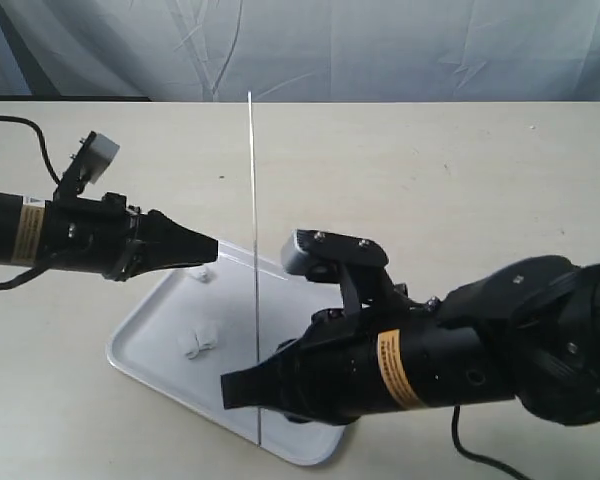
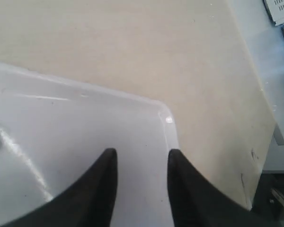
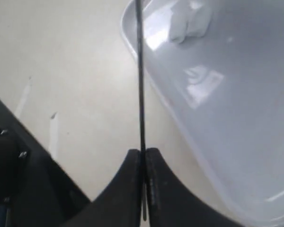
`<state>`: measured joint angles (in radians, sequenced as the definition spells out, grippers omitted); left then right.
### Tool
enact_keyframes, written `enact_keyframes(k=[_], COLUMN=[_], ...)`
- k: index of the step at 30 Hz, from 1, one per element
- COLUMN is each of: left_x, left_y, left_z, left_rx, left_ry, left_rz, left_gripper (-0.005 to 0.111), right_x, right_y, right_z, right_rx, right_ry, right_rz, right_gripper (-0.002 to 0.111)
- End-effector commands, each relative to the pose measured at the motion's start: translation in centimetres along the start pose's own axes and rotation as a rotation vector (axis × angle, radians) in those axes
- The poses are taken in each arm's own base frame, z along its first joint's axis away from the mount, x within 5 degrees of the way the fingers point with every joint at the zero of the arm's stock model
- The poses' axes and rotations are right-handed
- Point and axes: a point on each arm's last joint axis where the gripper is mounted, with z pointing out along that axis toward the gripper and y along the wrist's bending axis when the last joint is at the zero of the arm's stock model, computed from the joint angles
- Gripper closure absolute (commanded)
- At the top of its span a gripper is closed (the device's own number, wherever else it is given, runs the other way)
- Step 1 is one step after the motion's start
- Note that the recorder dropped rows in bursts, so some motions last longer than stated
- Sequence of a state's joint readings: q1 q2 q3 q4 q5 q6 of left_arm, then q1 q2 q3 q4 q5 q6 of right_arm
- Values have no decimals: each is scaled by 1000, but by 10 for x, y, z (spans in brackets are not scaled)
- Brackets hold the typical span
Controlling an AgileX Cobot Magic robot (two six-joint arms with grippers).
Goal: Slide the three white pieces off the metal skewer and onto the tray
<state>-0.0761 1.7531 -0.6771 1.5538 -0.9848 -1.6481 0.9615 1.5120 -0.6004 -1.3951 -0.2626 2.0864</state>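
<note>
- Skewer [image 1: 254, 200]: stiff, slick, thin rod held across tray [image 1: 155, 322], bare; best pinched near its near end, where right gripper [image 1: 235, 390] clamps it.
- White pieces [image 1: 201, 342]: soft, light, lying on tray's left.
- Left gripper [image 1: 212, 250]: fingers apart, empty, over far corner.

The left claw [image 2: 142, 153] hangs over a rounded corner of the glossy white tray [image 2: 61, 123], its two dark fingers [image 2: 102, 184] parted. Bare beige counter [image 2: 132, 47] stretches beyond the rim.
</note>
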Motion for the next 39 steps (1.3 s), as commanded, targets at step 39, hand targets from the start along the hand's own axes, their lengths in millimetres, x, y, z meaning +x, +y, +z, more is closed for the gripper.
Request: enact_keyframes(k=[39], left_x=[25], left_y=[-84], left_z=[-71], left_rx=[-191], left_ry=[-147], left_rz=[487], left_gripper=[72], right_x=[-11], right_y=[-37], right_z=[46], right_rx=[-16], right_ry=[187], right_rz=[54], right_gripper=[85])
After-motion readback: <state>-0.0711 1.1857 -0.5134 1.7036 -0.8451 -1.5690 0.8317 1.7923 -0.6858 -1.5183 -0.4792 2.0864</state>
